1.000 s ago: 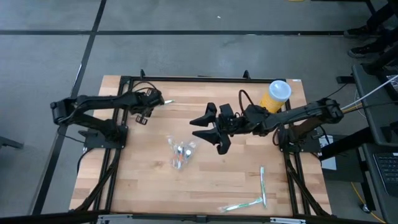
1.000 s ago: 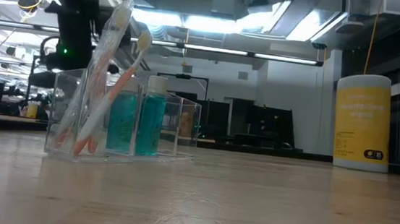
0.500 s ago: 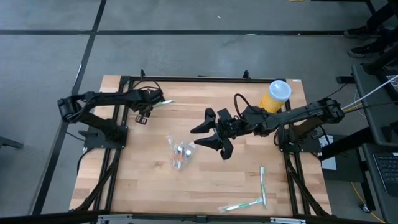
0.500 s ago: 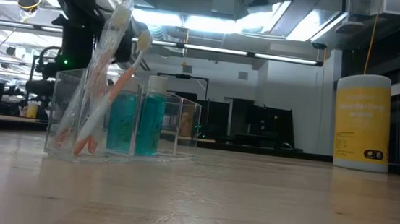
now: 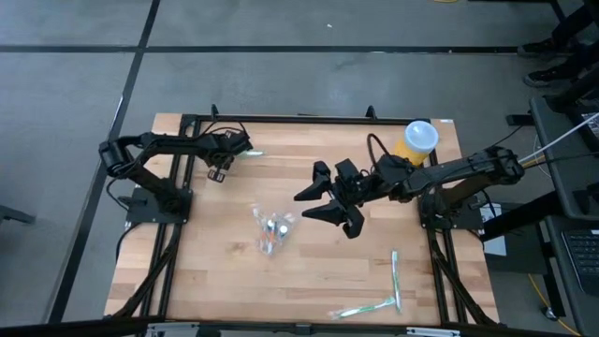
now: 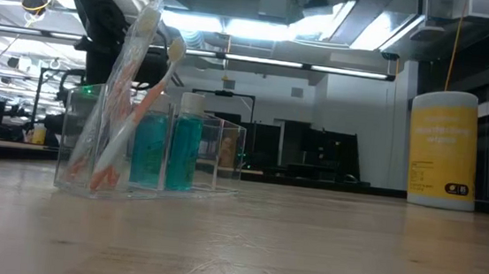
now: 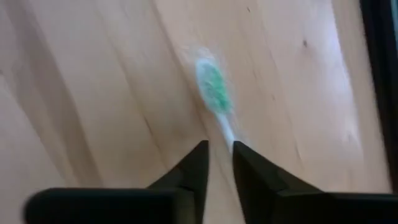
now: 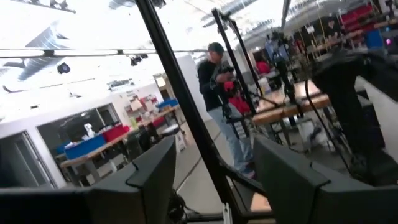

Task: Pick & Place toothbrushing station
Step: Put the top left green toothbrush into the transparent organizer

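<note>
Toothbrush (image 5: 251,151) with green bristles – out at the far left part of the desk (image 5: 309,271), poking from the tip of the left claw (image 5: 236,147). Seen from the left wrist: green head (image 7: 213,87) low over the wood, thin white neck running back into the narrow slit of the left claw (image 7: 221,148), both dark fingers (image 7: 196,167) drawing close but not yet clamped on that neck.

Right claw (image 5: 304,207) over the middle of the desk, just right of the clear organiser (image 5: 271,229), fingers spread wide, nothing between them. Same wide spread in the right wrist view, fingers (image 8: 152,171) framing only the room behind – workbenches, lights, a person (image 8: 221,109) in a cap standing well off.

From the low view: organiser (image 6: 151,142) upright on the wood, two orange-and-white toothbrushes (image 6: 137,101) leaning in its left compartment, two teal bottles (image 6: 181,149) standing beside them in the next ones.

Yellow canister (image 5: 418,140) at the far right corner, upright, close by the right arm; also at the right edge of the low view (image 6: 443,150).

Near the front right of the desk, two more pale green brushes – one (image 5: 396,279) lying lengthwise, the other (image 5: 363,309) crosswise, ends meeting, well apart from both claws.
</note>
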`<state>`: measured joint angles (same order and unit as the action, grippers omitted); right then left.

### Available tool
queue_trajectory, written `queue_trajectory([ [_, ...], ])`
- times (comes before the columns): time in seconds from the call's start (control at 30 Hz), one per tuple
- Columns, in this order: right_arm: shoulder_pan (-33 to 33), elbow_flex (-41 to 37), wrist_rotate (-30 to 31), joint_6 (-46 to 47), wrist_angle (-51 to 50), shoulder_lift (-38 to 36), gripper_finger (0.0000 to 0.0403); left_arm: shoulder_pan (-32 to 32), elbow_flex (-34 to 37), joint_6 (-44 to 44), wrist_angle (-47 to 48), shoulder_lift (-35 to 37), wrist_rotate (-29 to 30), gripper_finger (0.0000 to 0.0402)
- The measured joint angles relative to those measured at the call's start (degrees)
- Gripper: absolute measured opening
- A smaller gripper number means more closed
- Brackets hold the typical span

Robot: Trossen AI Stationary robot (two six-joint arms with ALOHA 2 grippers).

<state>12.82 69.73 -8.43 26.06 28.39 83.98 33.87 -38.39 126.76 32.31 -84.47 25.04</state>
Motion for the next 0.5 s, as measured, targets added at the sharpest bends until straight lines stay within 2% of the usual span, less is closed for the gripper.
queue_trajectory([
  [0.13, -0.01, 0.02, 0.12, -1.00, 0.37, -1.08, 0.0217, -0.95, 0.00, -0.30, -2.12, 0.79, -2.74, 0.0014],
  [0.23, -0.13, 0.02, 0.28, -1.42, 0.10, -1.52, 0.0217, -2.65, 0.00, -1.32, -3.30, 1.72, -3.20, 0.0005],
  [0.37, -0.52, 0.02, 0.03, -2.14, 0.26, -1.55, 0.0217, -3.17, 0.00, -1.10, -5.03, 2.10, -2.32, 0.0028],
  [0.5, -0.79, 0.02, -0.87, -2.06, 0.26, -1.55, 0.0217, -2.31, 0.00, -3.45, -7.78, 2.10, -1.75, 0.0080],
])
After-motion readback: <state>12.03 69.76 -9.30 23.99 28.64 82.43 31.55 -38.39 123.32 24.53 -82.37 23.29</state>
